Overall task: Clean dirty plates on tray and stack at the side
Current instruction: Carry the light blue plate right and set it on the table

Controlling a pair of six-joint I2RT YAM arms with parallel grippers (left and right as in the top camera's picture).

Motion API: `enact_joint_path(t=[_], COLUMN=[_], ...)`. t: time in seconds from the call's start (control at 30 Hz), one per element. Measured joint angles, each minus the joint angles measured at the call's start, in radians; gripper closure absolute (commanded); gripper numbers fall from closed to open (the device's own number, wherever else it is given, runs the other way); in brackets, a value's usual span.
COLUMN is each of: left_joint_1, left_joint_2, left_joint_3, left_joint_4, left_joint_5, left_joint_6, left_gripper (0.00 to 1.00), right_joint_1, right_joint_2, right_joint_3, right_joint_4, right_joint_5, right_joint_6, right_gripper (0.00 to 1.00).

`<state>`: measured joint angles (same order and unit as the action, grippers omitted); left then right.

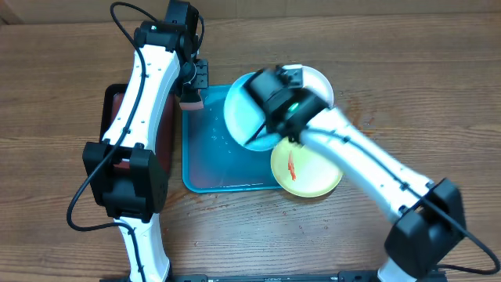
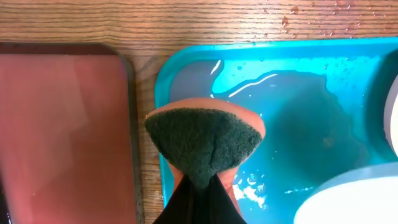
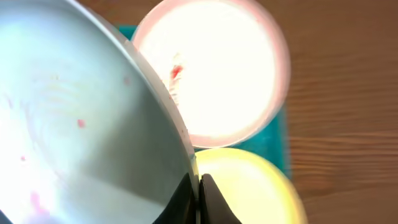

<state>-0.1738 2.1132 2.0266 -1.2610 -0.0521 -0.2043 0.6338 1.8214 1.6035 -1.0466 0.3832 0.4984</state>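
Right wrist: right gripper (image 3: 199, 190) pinches blue plate (image 3: 81, 112) rim over tray (image 3: 280, 140).
Left wrist: left gripper (image 2: 200, 186) clamps sponge (image 2: 202, 140), plate nearby.

Light blue plate (image 1: 239, 113) tilted over wet turquoise tray (image 1: 207, 160); smeared white plate (image 1: 318, 78) far right, smeared yellow-green plate (image 1: 311, 176) near right.

Glossy wet plastic tray (image 2: 298, 112), wood-grain table (image 2: 186, 18)
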Motion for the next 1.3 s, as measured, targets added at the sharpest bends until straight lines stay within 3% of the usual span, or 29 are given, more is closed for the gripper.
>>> enact_joint_path(t=[0.2, 0.37, 0.63, 0.83, 1.23, 1.3], left_joint_1=[0.0, 0.0, 0.0, 0.0, 0.0, 0.0], left_joint_2=[0.0, 0.0, 0.0, 0.0, 0.0, 0.0], left_joint_3=[0.0, 0.0, 0.0, 0.0, -0.001, -0.001], left_joint_4=[-0.001, -0.003, -0.003, 0.001, 0.001, 0.001], left_joint_5=[0.0, 0.0, 0.0, 0.0, 0.0, 0.0], left_joint_6=[0.0, 0.0, 0.0, 0.0, 0.0, 0.0], left_gripper=[0.96, 0.96, 0.96, 0.96, 0.96, 0.96], right_joint_1=[-0.256, -0.533, -0.835, -0.989, -1.057, -1.057], right_joint_2=[0.0, 0.0, -0.002, -0.006, -0.006, -0.006], right_joint_3=[0.0, 0.0, -0.019, -0.18, -0.469, -0.481], right_joint_4=[0.027, -0.022, -0.069, 0.04, 0.268, 0.275], right_joint_5=[-0.444, -0.652, -0.594, -0.55, -0.536, -0.537], right_joint_6=[-0.08, -0.099, -0.097, -0.083, -0.079, -0.079], right_gripper=[0.96, 0.96, 0.96, 0.96, 0.96, 0.9])
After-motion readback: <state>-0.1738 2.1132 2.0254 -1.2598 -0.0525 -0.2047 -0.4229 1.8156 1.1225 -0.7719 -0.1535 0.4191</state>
